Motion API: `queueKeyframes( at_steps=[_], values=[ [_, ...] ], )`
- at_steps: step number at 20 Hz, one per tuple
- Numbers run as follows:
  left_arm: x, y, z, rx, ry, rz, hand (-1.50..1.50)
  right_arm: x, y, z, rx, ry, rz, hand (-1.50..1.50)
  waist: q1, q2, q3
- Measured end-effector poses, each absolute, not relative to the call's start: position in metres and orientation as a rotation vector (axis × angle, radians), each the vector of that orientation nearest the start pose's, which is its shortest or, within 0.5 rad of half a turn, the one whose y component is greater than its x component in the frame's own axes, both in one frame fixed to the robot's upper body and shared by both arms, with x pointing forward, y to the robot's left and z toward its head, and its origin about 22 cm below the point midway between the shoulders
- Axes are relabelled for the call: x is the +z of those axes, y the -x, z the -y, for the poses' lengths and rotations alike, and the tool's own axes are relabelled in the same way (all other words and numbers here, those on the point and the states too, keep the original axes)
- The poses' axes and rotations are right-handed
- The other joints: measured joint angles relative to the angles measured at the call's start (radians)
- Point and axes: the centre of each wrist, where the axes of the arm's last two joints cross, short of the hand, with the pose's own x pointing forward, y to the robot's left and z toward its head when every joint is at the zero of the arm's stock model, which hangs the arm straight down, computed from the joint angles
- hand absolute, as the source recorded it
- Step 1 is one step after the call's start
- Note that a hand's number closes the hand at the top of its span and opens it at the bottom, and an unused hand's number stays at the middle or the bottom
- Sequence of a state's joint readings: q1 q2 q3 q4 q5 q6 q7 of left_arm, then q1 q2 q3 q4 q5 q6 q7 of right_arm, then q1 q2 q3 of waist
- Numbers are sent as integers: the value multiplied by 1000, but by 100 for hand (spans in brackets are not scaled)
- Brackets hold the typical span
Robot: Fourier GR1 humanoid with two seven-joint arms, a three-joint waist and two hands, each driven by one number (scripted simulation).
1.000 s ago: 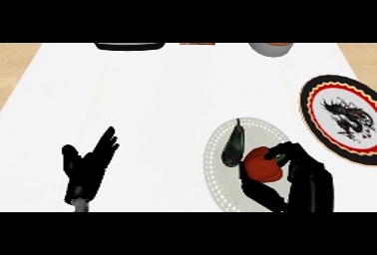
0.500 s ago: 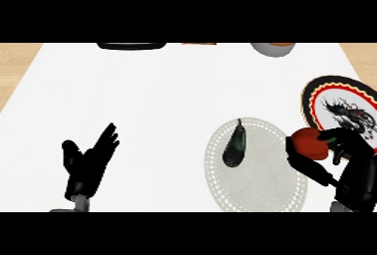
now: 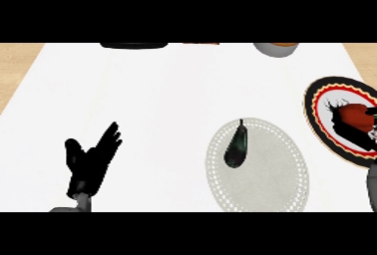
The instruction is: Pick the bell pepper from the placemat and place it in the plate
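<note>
The red bell pepper (image 3: 355,112) is over the round plate (image 3: 321,91) with the black, red and white pattern at the right edge. My right hand (image 3: 355,134) is curled round the pepper from below, and its dark shape blends with the plate's black pattern. The pale round placemat (image 3: 269,174) lies left of the plate, with only a dark eggplant (image 3: 237,147) on it. My left hand (image 3: 90,163) rests open at the lower left, fingers up, away from everything.
A grey bowl (image 3: 276,49) and a dark flat object (image 3: 134,45) sit at the far edge of the white counter (image 3: 147,99). Wooden floor shows past the counter's left and right sides.
My right hand has carried the bell pepper to the right, off the placemat and over the plate. The eggplant and my left hand have stayed put.
</note>
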State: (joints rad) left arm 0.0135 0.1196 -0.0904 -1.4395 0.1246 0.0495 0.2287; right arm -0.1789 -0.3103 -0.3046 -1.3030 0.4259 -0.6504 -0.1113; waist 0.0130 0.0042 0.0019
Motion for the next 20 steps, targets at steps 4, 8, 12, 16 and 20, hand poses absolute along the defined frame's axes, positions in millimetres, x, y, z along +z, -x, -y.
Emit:
queueKeyframes(
  at_steps=[4,8,12,16,20],
  values=[
    [-31,-241,-235,-17,12,1190,0,20,-299,402,-113,1286,1590,150,3,1,0],
    [-31,-243,-236,-23,14,1194,0,22,-309,441,-123,1298,1583,150,11,4,1],
    [-30,-243,-232,-42,25,1200,0,18,-309,464,-76,1286,1430,-150,31,11,1],
    [-23,-247,-229,-52,31,1211,0,14,-304,481,45,1212,1294,-150,43,16,3],
    [-25,-245,-225,-52,34,1212,0,10,-304,484,82,1115,1298,-150,49,20,5]
  ],
)
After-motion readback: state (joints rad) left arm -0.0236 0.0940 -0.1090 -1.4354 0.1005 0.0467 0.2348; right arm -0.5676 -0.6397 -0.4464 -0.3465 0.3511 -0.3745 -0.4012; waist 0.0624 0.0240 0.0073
